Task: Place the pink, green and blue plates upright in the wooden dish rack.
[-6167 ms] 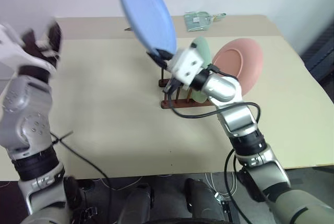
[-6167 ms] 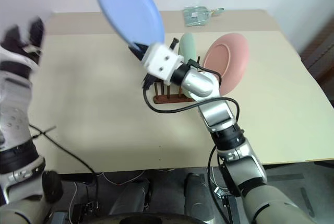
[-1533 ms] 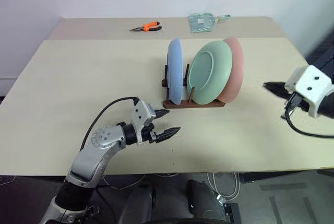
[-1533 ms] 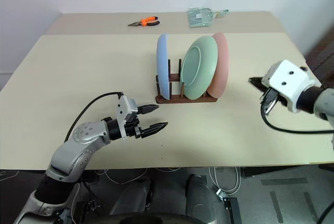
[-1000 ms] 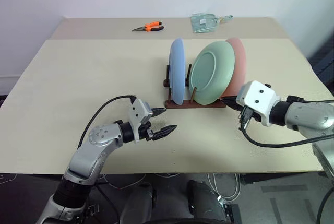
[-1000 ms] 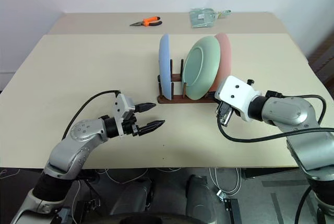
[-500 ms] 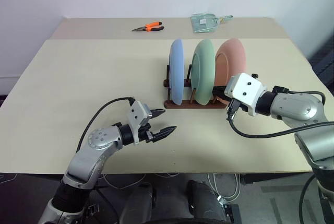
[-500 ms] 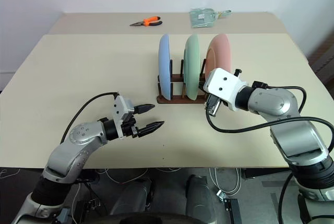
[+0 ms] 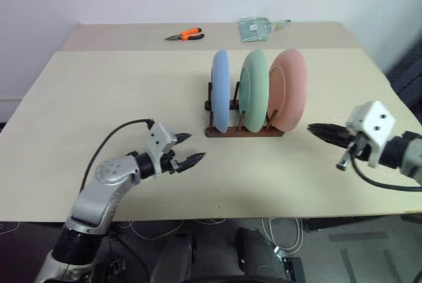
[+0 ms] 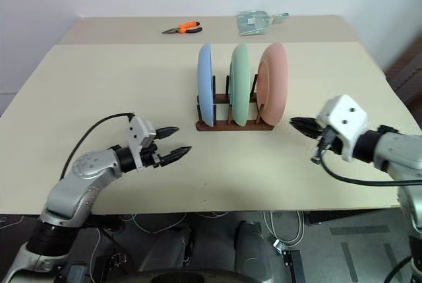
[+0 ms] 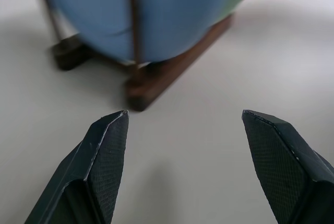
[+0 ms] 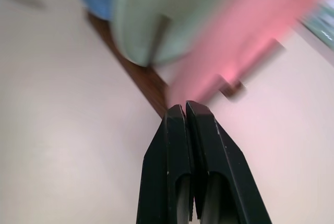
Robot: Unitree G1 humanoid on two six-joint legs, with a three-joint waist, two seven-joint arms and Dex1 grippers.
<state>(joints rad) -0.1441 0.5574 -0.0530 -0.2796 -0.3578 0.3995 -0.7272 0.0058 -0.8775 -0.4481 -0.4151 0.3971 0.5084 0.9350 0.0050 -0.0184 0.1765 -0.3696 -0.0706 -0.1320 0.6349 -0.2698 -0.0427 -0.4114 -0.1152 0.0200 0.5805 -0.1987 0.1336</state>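
Standing upright in the wooden dish rack [image 9: 242,131], all three plates looked already placed when we viewed the pale worktop [image 9: 119,92] from above. We saw the blue plate [image 9: 220,98] at the rack's nine o'clock end, the green plate [image 9: 254,90] in the middle slot, and the pink plate [image 9: 288,98] at the three o'clock end. Each plate sat between thin pegs, edge down, with clear gaps between neighbours. The rack itself stood near the centre of the worktop.

We saw the left tool [image 9: 186,150] at about seven o'clock from the rack, well apart from it, its two black fingers spread wide and holding nothing. We saw the right tool [image 9: 316,129] at about four o'clock from the rack, near the pink plate but not touching it, its fingers pressed together and empty.

We judged the task essentially finished: nothing remained to be lifted, and neither tool carried a plate. What was left, if anything, was only to draw both arms clear without nudging the rack.

At about eleven o'clock, on the far side of the worktop, lay orange-handled pliers [image 9: 185,33] and, at about twelve o'clock, a clear dustpan [image 9: 256,27], both untouched by the task.
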